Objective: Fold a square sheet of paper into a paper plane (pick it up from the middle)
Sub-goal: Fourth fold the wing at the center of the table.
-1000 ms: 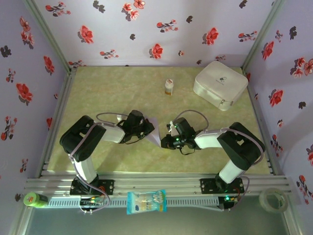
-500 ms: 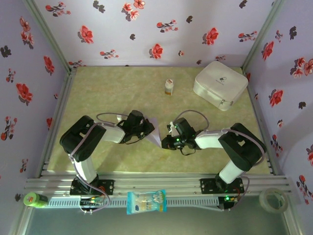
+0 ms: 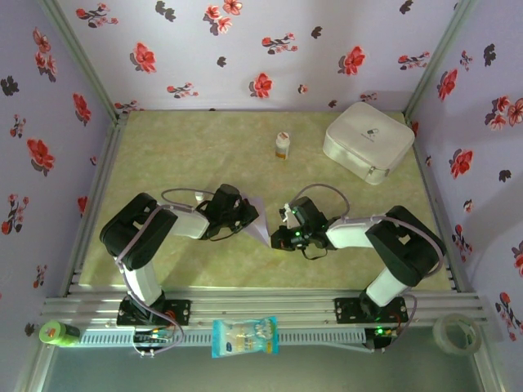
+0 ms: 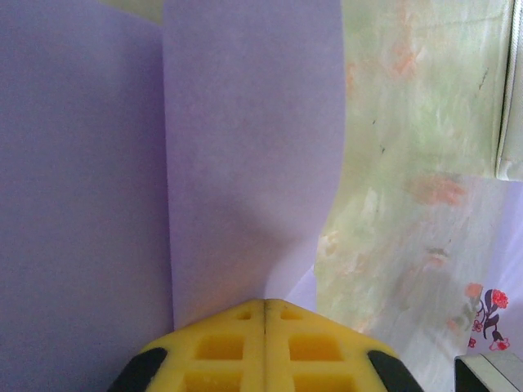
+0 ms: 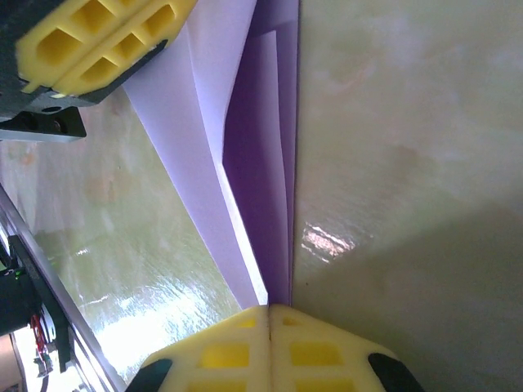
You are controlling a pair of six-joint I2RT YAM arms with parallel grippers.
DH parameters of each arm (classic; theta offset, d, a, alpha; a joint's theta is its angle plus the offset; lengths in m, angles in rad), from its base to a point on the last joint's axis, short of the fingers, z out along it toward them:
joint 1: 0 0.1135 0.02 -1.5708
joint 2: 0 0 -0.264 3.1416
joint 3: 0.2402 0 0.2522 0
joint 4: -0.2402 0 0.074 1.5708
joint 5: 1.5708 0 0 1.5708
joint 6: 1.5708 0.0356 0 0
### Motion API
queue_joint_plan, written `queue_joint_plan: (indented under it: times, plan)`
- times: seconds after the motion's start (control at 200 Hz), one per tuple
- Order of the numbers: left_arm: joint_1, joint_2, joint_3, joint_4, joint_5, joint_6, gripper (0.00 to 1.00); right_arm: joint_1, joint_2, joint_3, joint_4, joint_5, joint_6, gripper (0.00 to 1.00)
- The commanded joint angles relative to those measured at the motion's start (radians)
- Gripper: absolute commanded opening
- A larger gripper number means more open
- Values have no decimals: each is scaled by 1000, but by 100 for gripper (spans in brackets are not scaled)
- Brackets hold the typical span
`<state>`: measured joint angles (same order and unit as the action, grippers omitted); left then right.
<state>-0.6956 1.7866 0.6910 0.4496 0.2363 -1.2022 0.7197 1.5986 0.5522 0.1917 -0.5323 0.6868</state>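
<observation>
Left fingers [image 4: 264,320] and right fingers [image 5: 269,322] each pinch the paper [image 5: 261,163] tight. Early folds are in, but I'd say no dart shape yet.

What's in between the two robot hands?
The folded lavender paper sheet spans the gap, pinched by the left gripper and the right gripper. The right wrist view shows it best; the top view too.
</observation>
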Motion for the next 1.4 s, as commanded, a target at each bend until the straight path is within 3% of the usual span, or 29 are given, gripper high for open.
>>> queue_joint_plan:
  times: [0.0, 0.21, 0.4, 0.585, 0.78, 0.9, 0.99, 1.095, 1.395]
  plan:
    - [2, 2, -29, -73, -54, -5, 0, 2, 6, -45, -132, -8, -14, 5]
    - [2, 0, -33, -74, -55, -7, 0, 3, -22, -46, -148, -1, -16, 9]
    - [2, 0, -32, -75, -56, -5, 0, 3, -9, -52, -135, -22, -18, 1]
    - [2, -1, -34, -75, -57, -4, 0, 2, -38, -39, -166, -6, -26, 8]
    - [2, -4, -33, -78, -57, 0, 0, -15, -164, 0, -226, 59, -9, 26]
    - [0, -4, -32, -78, -57, 1, 0, -25, -231, 13, -222, 72, 17, 32]
    - [1, -3, -30, -81, -55, 4, 0, -25, -207, 45, -187, -11, 23, 26]
    - [0, -3, -27, -86, -54, 6, 0, -15, -123, 98, -152, -85, 32, 12]
    - [-1, 6, -24, -83, -51, 4, 0, 42, 55, 222, -186, -22, 19, 2]
